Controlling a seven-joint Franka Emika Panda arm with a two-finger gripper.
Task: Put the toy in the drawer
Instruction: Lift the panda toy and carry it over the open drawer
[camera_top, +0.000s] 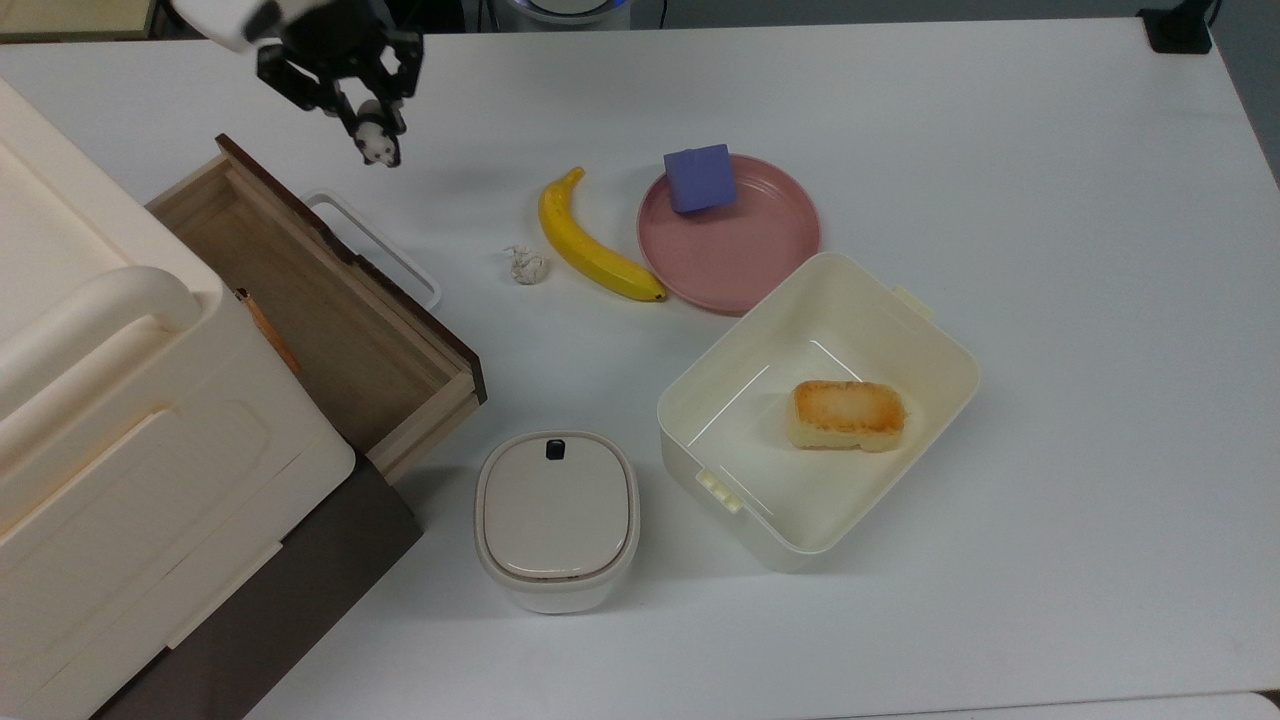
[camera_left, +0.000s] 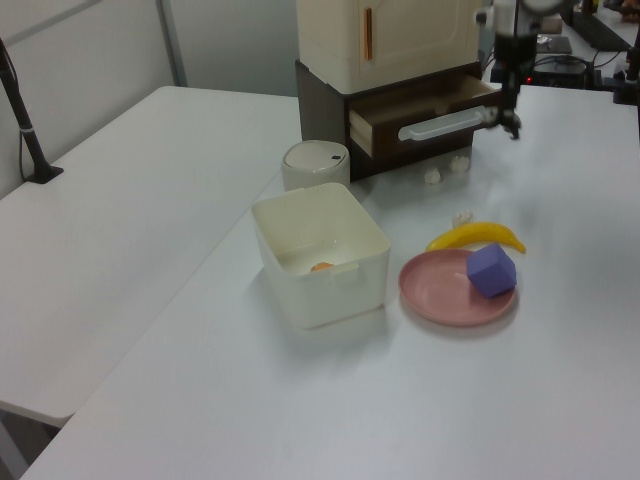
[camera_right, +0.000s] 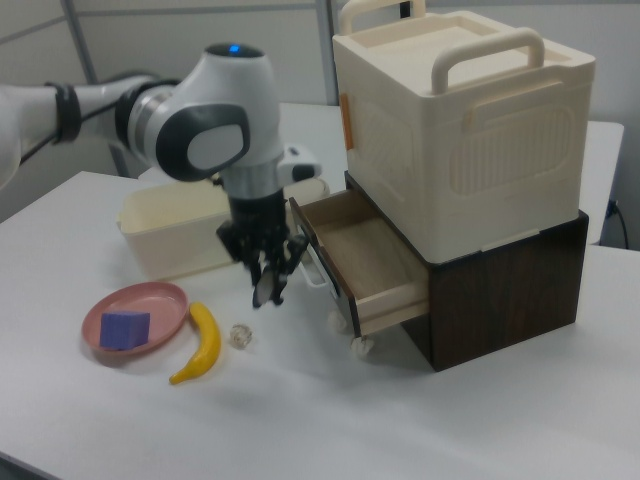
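**Aloft, toy gripped beside the drawer**

Clearly the gripper has its jaws closed on the toy, a tiny black-and-white panda, held off the tabletop. The drawer serves as landmark: it stands pulled open under a cream box, its white handle facing outward. In the top view the toy hangs just beyond the handle's far end, outside the drawer, not over its wooden floor. In the right view the gripper sits just beside the drawer's front, though the toy there is hard to make out. Farther from the drawer lie a paper ball, then a banana, then a pink plate with a purple cube.
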